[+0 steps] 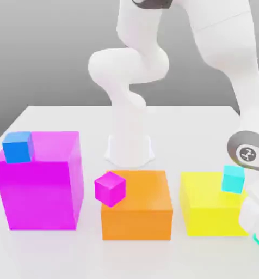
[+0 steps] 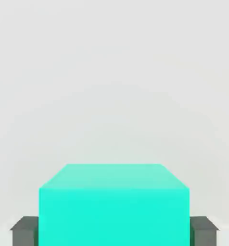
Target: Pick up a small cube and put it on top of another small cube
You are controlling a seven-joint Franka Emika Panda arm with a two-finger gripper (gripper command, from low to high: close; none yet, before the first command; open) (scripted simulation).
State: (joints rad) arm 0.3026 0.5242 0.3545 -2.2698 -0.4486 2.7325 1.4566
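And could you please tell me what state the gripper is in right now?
Gripper: closed on the teal cube, one jaw against each side.

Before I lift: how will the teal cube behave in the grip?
The teal cube looks rigid, with flat faces and crisp edges, so it probably won't flex. The gripper meets two opposite sides, so rolling seems unlikely. Its plain, smooth faces might slip a little.
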